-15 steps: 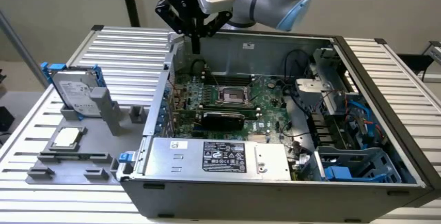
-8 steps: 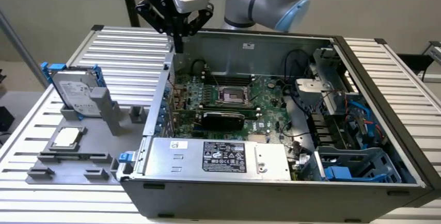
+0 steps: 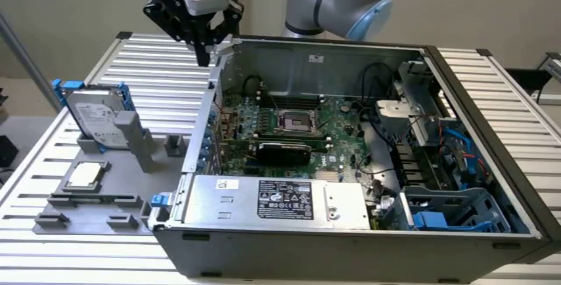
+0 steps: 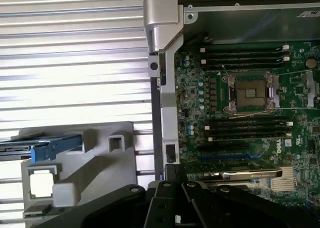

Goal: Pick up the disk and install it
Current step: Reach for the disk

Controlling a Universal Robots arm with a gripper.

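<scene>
Since the gripper (image 3: 204,52) hangs empty at the upper left of the exterior view, above the back corner of the open computer case (image 3: 351,252), jaws pressed together, reaching the disk (image 3: 94,119) looks to be the step in hand. The disk stands on edge in a grey plastic holder (image 3: 131,139) at the exterior view's left, well apart from the gripper. A sound grasp would probably take its flat metal faces squarely (the blue carrier frame looks thin and springy), jaws spread beforehand. Its silver shell appears smooth, the ribbed table (image 3: 149,68) hard.
</scene>
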